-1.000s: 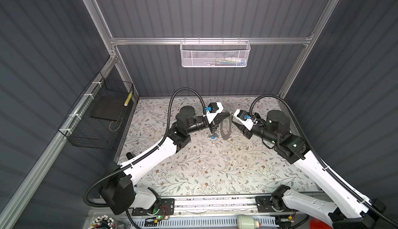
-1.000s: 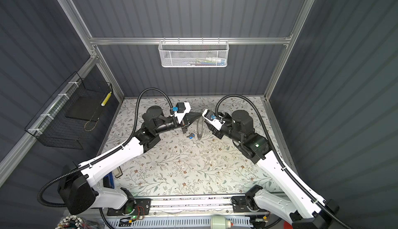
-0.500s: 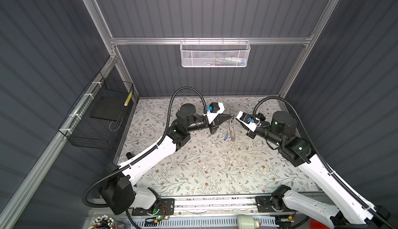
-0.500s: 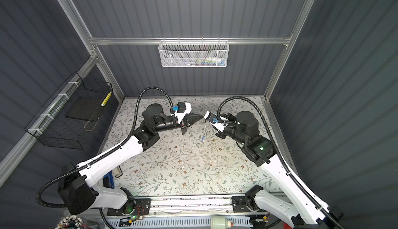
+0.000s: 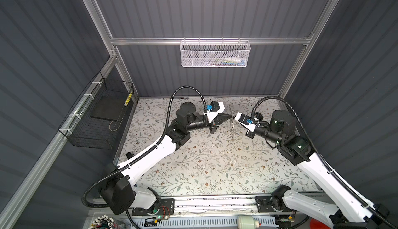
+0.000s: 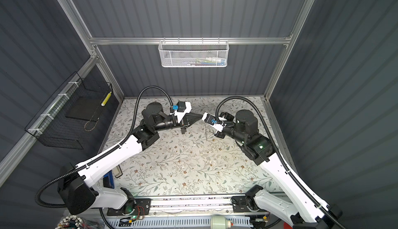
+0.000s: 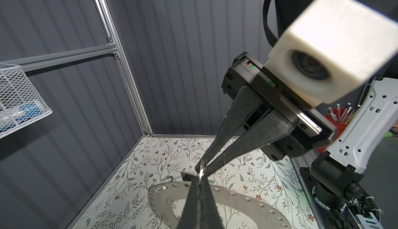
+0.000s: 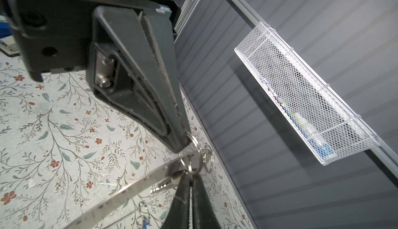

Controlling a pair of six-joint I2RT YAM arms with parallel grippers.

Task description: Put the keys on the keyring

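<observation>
My left gripper (image 5: 230, 116) and right gripper (image 5: 234, 116) meet tip to tip above the back middle of the table. Both are shut on the keyring (image 7: 201, 172), a small split ring threaded on a large flat steel hoop (image 7: 247, 197) with holes along its rim. The hoop (image 5: 232, 128) hangs edge-on under the tips in both top views. In the right wrist view a silver key (image 8: 165, 184) hangs by the keyring (image 8: 193, 152) against the hoop (image 8: 103, 204), right beside my fingertips (image 8: 183, 187). A blue tag (image 8: 146, 223) dangles lower on another ring.
A further split ring (image 7: 163, 181) sits on the hoop's rim. The floral table (image 5: 204, 163) lies below. A white mesh basket (image 5: 215, 54) hangs on the back wall and a black wire basket (image 5: 101, 113) on the left wall.
My right gripper drew back, came in again to the left gripper's tip and closed on the keyring. The hoop swung from face-on to edge-on. The left gripper stayed shut and barely moved.
</observation>
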